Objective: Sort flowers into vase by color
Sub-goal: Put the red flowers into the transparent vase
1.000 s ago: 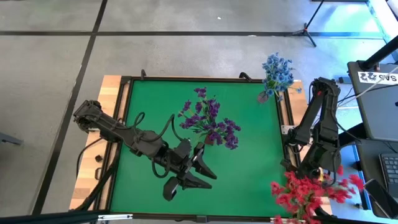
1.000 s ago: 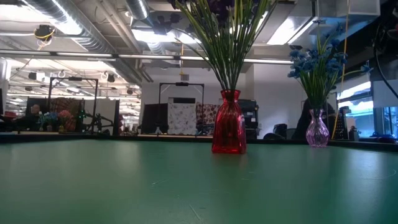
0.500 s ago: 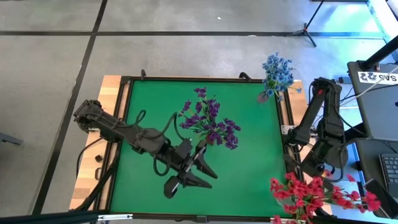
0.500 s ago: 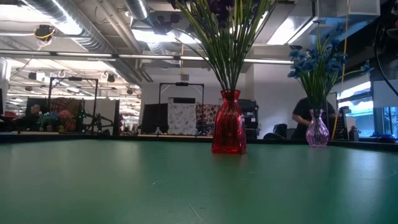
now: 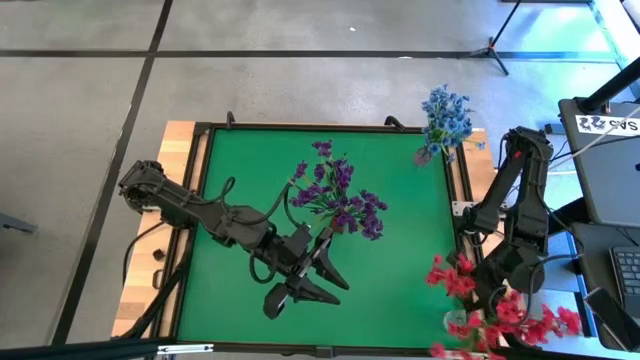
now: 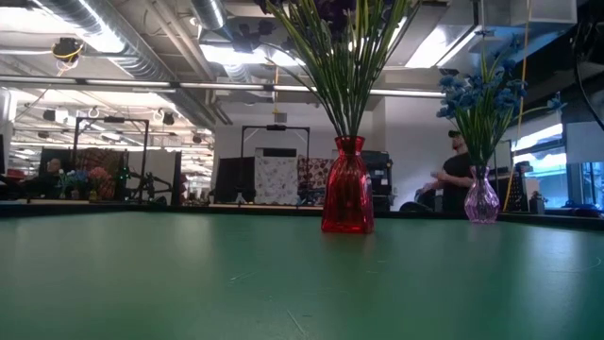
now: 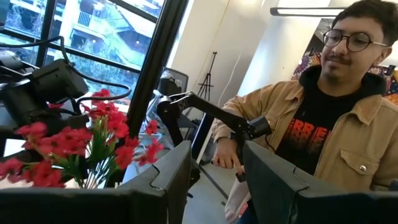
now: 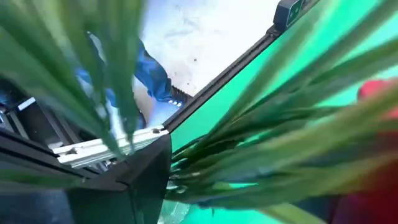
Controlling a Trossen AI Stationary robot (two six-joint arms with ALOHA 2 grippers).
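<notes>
The purple flowers point(image 5: 335, 198) stand in a red vase point(image 6: 346, 198) at the middle of the green mat. The blue flowers point(image 5: 445, 118) stand in a pale purple vase point(image 6: 481, 198) at the far right corner. The red flowers point(image 5: 480, 305) spread over the mat's near right corner. My right gripper point(image 5: 505, 285) is right at their green stems point(image 8: 261, 143), which fill its wrist view. The stems end in a small clear glass vase. My left gripper point(image 5: 342, 292) hovers open over the mat's near middle with nothing between its fingers point(image 7: 214, 162).
The mat's black frame point(image 5: 452, 200) runs along the right side between the vases and my right arm's base. A person in a tan jacket point(image 7: 323, 118) stands beyond the table's near right corner. Another person point(image 6: 458, 175) moves in the room behind. Bare mat point(image 5: 250, 170) lies far left.
The red flowers have swung first toward the table's right edge, then back toward the mat. Their blossoms now reach farther left and lie more spread out. My right gripper has tipped further downward beside them.
</notes>
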